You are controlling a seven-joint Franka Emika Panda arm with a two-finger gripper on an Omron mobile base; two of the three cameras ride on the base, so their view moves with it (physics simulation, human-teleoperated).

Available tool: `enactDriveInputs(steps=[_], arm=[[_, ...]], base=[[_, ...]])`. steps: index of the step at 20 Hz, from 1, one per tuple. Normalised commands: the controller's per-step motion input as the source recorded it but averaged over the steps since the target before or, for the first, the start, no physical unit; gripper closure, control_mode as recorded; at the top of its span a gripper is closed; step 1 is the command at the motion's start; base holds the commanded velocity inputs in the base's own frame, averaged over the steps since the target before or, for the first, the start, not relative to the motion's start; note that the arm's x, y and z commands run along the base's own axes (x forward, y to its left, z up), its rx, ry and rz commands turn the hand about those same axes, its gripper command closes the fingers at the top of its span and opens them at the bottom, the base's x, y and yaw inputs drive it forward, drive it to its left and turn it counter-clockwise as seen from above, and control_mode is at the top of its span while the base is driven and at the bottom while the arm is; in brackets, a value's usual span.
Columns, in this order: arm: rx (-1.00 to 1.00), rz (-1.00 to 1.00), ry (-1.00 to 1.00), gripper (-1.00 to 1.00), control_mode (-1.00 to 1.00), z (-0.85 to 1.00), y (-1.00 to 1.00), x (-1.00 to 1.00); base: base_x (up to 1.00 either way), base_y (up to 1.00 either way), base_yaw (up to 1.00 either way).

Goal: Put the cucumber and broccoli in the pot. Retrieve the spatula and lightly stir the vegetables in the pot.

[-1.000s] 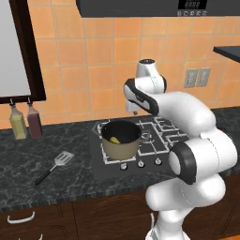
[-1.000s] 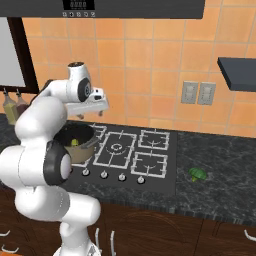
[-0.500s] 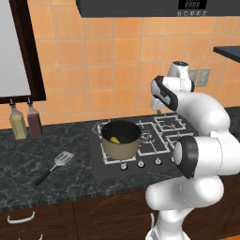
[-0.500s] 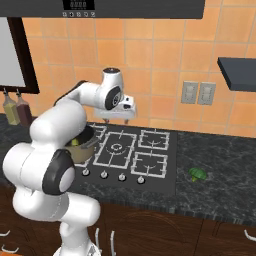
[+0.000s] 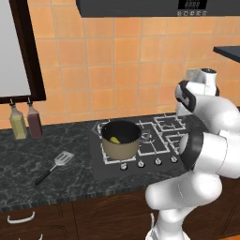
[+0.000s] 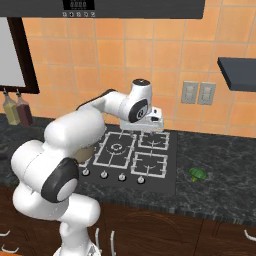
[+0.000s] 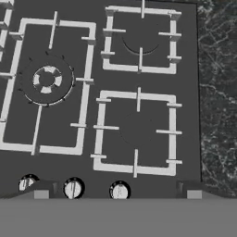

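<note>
The pot (image 5: 121,139) sits on the front left burner of the hob (image 7: 139,129), with a yellow-green piece (image 5: 114,139) already inside. The broccoli (image 6: 198,174) lies on the worktop (image 6: 220,190) well to the right of the hob, near the front edge. The gripper (image 6: 143,123) hangs above the hob's right burners, empty, jaws spread wide. The broccoli lies rightward and forward of the jaws. The spatula (image 5: 53,166) rests left of the hob, handle pointing to the front left.

base cams flank arm, share hob (image 5: 140,140), hand cam overhead
</note>
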Motion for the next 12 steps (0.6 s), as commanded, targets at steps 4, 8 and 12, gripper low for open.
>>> enactDriveInputs(steps=[4, 8, 12], arm=[[-0.06, 0.0, 0.0, -1.0, -1.0, -0.27, -1.0, -0.51], [-0.09, 0.0, 0.0, -1.0, -1.0, -0.24, -1.0, -0.41], [-0.12, 0.01, 0.0, -1.0, -1.0, -0.22, -1.0, -0.07]], base=[[0.0, 0.0, 0.0], [0.0, 0.0, 0.0], [0.0, 0.0, 0.0]])
